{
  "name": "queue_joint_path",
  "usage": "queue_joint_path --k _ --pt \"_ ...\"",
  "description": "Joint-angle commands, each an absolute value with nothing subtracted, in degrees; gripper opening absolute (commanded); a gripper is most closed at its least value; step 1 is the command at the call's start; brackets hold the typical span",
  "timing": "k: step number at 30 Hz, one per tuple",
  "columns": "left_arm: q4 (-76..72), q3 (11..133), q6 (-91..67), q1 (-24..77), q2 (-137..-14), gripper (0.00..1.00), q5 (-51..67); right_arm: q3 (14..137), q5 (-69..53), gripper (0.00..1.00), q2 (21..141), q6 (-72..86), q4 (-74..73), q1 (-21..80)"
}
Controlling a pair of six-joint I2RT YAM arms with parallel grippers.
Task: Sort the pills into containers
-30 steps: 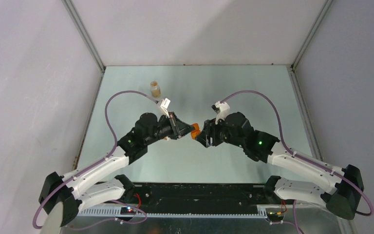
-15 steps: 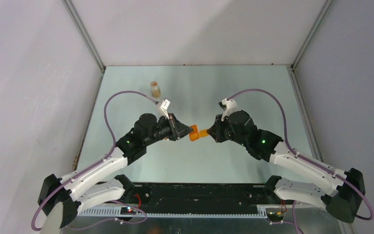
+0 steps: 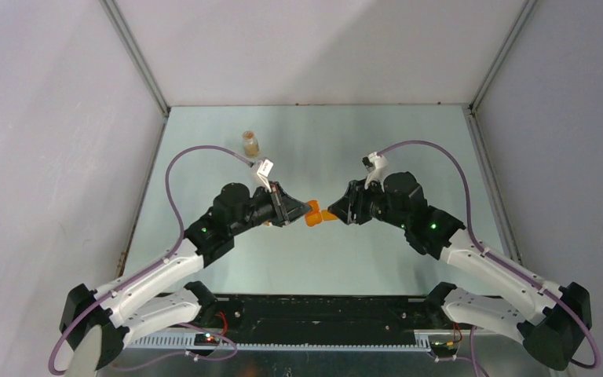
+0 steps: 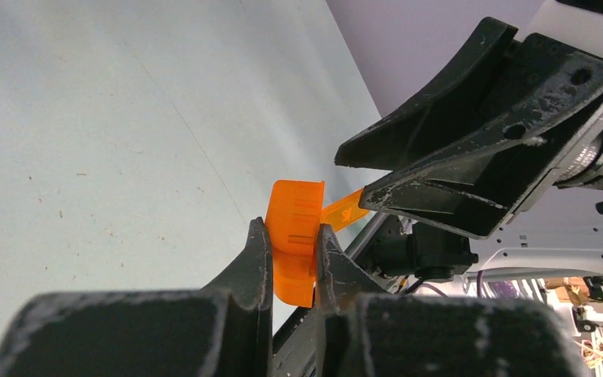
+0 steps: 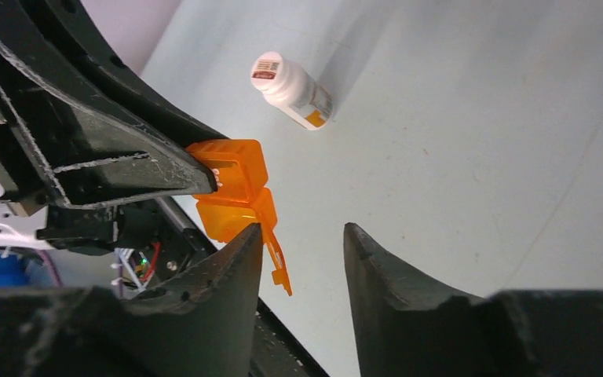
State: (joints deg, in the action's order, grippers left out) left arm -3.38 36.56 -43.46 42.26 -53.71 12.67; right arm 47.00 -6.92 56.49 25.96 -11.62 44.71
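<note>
Orange translucent pill container (image 3: pixel 312 214), lid flap open, aloft at centre. White-capped pill bottle (image 3: pixel 250 143) upright, far left.

The orange container (image 5: pixel 235 208) is clear-tinted plastic, smooth and glossy, light passing through its thin walls and flap. The left gripper (image 4: pixel 292 236) is matt black plastic, its edges scuffed grey-white and gritty; the right gripper (image 5: pixel 302 236) has the same dull, worn finish. The table (image 4: pixel 86 118) is a matt pale green sheet, faintly specked and scratched. At far left the bottle (image 5: pixel 290 90) is smooth white plastic with a printed label. The purple cables (image 3: pixel 174 169) have a slightly shiny sheath.
</note>
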Motion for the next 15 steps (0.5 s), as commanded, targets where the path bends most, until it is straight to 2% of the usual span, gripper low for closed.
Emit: queue_joint_path --k 1,6,8,10,11,12,13,14,15 --pt "-6.6 39.3 -42.1 42.5 -52.8 0.0 14.2 45.2 -18.0 0.44 55.9 26.2 -4.6 43.0" --pt "-7.0 39.4 -42.2 42.5 -52.8 0.0 14.6 44.9 -21.0 0.42 57.0 25.6 -3.5 42.9" --pt "-7.2 39.4 -42.2 42.5 -52.7 0.0 14.7 44.9 -21.1 0.38 57.3 25.5 -3.7 42.8" --pt "-7.4 39.4 -42.2 42.5 -52.8 0.0 14.8 44.9 -20.8 0.22 57.6 25.4 -3.9 42.7" --pt "-7.5 39.3 -42.2 42.5 -52.7 0.01 15.2 44.9 -20.6 0.05 57.7 25.7 -4.0 42.6" --pt "-7.6 39.4 -42.2 42.5 -52.8 0.04 15.2 44.9 -19.8 0.02 57.7 25.8 -4.2 42.4" --pt "-7.4 39.4 -41.9 42.5 -52.8 0.22 15.2 44.9 -19.4 0.0 57.7 26.0 -4.5 42.3" --pt "-7.0 39.4 -41.7 42.6 -52.8 0.34 14.9 44.9 -18.5 0.0 57.8 26.1 -4.6 42.0" --pt "-6.6 39.4 -41.5 42.5 -52.7 0.63 14.0 44.9 -18.0 0.0 57.9 26.4 -4.9 41.8"
